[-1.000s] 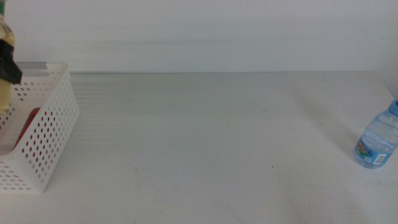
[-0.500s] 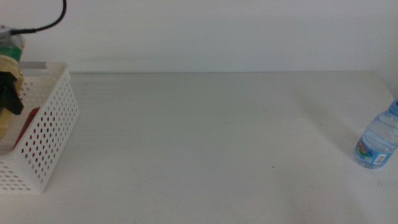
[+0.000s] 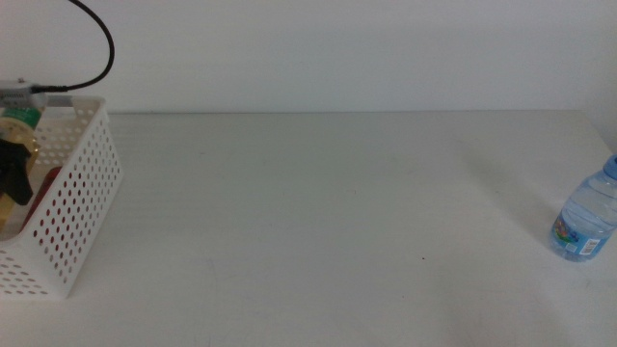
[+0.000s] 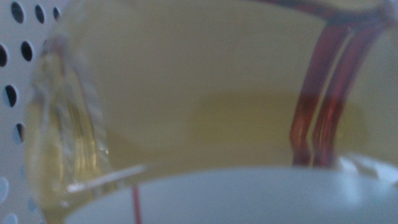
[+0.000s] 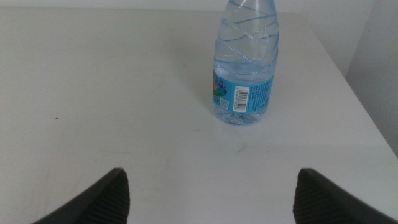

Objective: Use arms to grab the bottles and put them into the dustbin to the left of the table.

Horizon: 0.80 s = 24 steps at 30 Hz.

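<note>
At the far left edge of the middle view, the left gripper (image 3: 12, 172) was mostly cut off, its dark fingers clamped on the pale-yellow bottle (image 3: 17, 130) inside the dustbin (image 3: 72, 207); something red (image 3: 46, 188) showed through the perforated wall. Its wrist view was a yellow blur. Near the right edge stood the water bottle (image 3: 584, 220), partly cropped. The right gripper (image 5: 208, 193) waited before it, jaws wide apart.

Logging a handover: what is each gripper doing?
Left gripper: shut on the pale-yellow drink bottle, inside the white perforated dustbin.
Right gripper: open, empty.
</note>
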Each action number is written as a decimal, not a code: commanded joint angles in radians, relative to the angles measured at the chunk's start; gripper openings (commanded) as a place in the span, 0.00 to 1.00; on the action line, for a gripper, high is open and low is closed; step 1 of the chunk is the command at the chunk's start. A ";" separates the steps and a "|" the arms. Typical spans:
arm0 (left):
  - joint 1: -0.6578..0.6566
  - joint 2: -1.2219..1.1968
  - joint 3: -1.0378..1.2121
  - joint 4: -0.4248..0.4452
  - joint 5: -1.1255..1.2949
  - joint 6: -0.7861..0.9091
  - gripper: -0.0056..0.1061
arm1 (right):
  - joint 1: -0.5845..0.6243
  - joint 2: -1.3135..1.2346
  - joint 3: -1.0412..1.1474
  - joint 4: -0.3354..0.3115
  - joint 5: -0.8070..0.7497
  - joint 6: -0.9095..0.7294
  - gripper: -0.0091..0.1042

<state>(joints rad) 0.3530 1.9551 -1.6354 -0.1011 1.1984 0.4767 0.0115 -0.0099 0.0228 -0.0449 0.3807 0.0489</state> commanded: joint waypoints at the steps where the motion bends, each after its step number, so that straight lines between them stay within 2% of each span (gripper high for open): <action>1: -0.001 -0.054 -0.040 0.008 -0.003 0.001 0.01 | -0.006 -0.027 -0.002 -0.013 -0.071 -0.010 0.74; 11: -0.001 -0.017 -0.037 0.035 0.051 0.001 0.01 | -0.006 -0.027 -0.002 -0.013 -0.071 -0.010 0.74; 14: -0.001 -0.010 -0.037 0.035 0.054 0.002 0.03 | -0.006 -0.027 -0.002 -0.013 -0.071 -0.010 0.74; 15: -0.001 -0.009 -0.037 0.026 0.046 0.018 0.12 | -0.006 -0.027 -0.002 -0.013 -0.071 -0.010 0.74; 18: -0.001 -0.009 -0.037 0.011 0.039 0.023 0.27 | -0.006 -0.027 -0.002 -0.013 -0.071 -0.010 0.74; 24: -0.001 -0.009 -0.037 -0.022 0.025 0.023 0.71 | -0.006 -0.027 -0.002 -0.013 -0.071 -0.010 0.74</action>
<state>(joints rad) 0.3530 2.0050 -1.6386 -0.0691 1.2231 0.4955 0.0115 -0.0099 0.0228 -0.0449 0.3807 0.0489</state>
